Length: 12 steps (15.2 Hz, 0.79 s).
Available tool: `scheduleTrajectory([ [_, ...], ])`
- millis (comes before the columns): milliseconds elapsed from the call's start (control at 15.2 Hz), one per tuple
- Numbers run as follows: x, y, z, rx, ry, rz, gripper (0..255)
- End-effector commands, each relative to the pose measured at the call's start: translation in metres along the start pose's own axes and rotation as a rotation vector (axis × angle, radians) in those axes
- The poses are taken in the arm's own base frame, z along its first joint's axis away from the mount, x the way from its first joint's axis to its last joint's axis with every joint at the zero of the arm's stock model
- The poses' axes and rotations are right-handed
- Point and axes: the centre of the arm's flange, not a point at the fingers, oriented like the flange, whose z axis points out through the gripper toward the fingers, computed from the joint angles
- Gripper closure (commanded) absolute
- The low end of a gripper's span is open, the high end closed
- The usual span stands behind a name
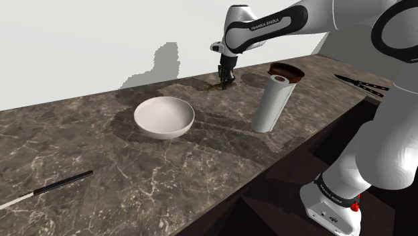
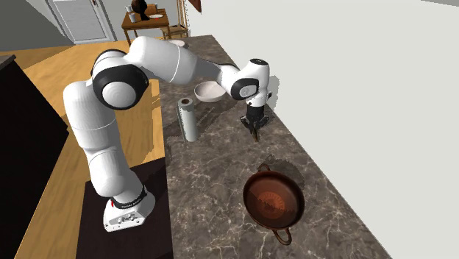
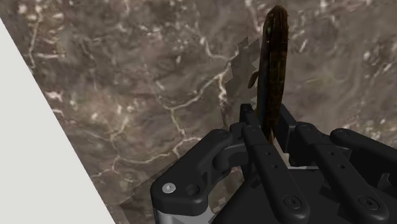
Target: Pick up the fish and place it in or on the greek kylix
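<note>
My black gripper (image 1: 224, 80) (image 2: 256, 126) points down at the back of the marble counter (image 1: 100, 167), close to the white wall. Seen from the wrist, the gripper (image 3: 270, 130) is shut on the fish (image 3: 272, 63), a slim dark brown body that sticks out past the fingertips towards the counter. Whether the fish touches the counter I cannot tell. The kylix (image 2: 274, 200), a shallow red-brown bowl with a loop handle, stands on the counter towards the second exterior view's bottom. In the shoulder view the kylix (image 1: 286, 70) shows partly behind a white roll.
A white bowl (image 1: 164, 117) (image 2: 210, 91) and an upright white roll (image 1: 271, 104) (image 2: 189, 119) stand between the gripper and the counter's front edge. A black-handled knife (image 1: 47, 189) lies at the shoulder view's lower left. A dark tool (image 1: 365, 86) lies beyond the kylix.
</note>
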Motion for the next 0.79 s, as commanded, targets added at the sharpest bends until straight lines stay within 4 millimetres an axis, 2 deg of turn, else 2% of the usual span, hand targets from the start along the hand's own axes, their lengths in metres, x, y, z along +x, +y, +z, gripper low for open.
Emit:
scheduleTrajectory([
  [0,0.000,0.000,-0.005,0.001,0.000,0.000,255],
  [726,-0.002,0.001,-0.063,0.001,0.000,0.000,255],
])
